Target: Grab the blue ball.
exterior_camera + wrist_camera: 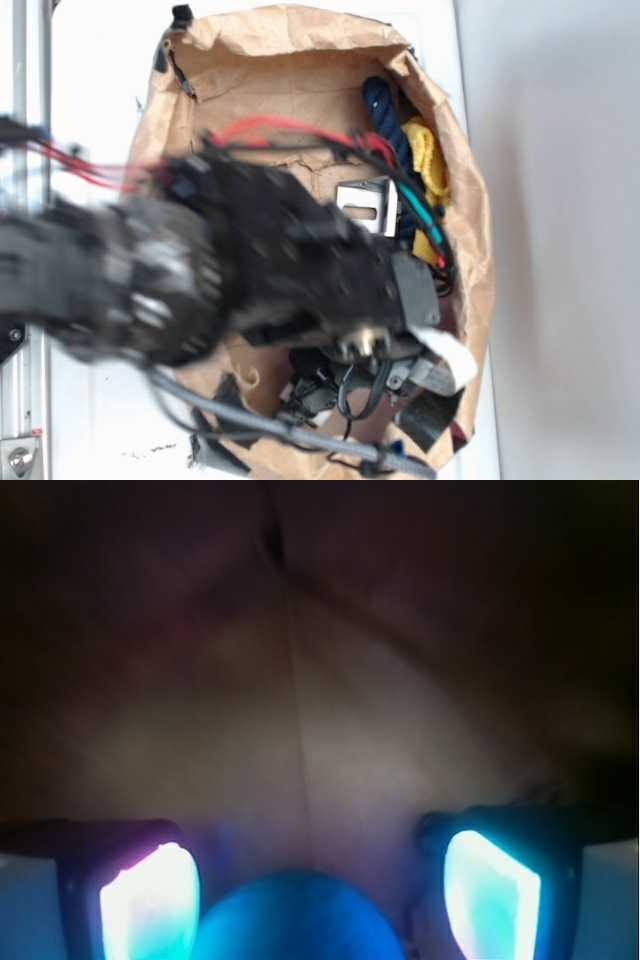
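Arm (pixel 200 270) reaches from left over paper bag (pixel 470 210), blurred, blocking most of its contents. Wrist view: gripper (pixel 320 890) fingers apart, one glowing pad (pixel 150 900) left, one right, ball (pixel 297 920) between them at bottom edge, apparently untouched. Pose suits closing on it. Beyond arm, right: one bracket (pixel 365 203), one navy rope (pixel 385 115), one yellow cloth (pixel 430 155).
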Action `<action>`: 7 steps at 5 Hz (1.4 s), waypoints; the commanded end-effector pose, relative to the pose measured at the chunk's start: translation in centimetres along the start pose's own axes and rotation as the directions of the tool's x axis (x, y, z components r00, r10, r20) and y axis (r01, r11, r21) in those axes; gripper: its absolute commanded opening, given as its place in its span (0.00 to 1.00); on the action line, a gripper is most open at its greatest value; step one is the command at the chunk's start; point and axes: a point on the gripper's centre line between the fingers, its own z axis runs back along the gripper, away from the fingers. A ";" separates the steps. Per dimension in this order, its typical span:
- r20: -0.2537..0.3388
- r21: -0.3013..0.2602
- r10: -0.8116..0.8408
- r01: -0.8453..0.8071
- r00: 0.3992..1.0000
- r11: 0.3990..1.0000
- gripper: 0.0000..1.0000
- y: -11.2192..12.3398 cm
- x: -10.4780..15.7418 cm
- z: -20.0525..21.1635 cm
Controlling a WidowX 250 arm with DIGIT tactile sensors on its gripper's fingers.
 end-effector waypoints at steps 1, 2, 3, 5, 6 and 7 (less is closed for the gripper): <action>-0.059 -0.032 -0.104 0.102 0.993 0.994 0.00 -1.1 0.1 0.9; -0.017 -0.050 -0.108 0.107 0.994 0.993 0.62 -0.7 0.4 2.7; 0.061 -0.066 -0.070 0.074 0.996 0.995 1.00 0.5 1.3 4.3; 0.120 -0.112 -0.055 0.069 0.991 0.991 1.00 -2.6 -1.1 10.0; 0.085 -0.107 -0.072 0.081 0.994 0.991 1.00 -3.2 -2.1 9.6; 0.032 -0.039 -0.053 0.054 0.998 0.998 1.00 -2.3 -1.9 7.8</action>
